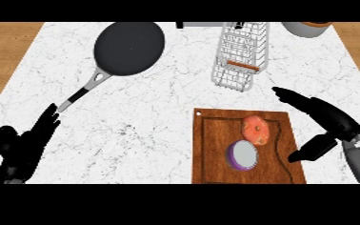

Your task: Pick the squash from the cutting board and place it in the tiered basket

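Squash (pixel 256 129) sits ungrasped on cutting board (pixel 215 148); spread right hand (pixel 330 124) closing in could knock the adjacent purple cup (pixel 243 155).

Robot body, head view
We're seeing two matte black hands, left hand (pixel 25 145) and right hand (pixel 330 121), with slender tapered fingers; a grey forearm (pixel 352 159) is showing only behind the right one at frame edge.
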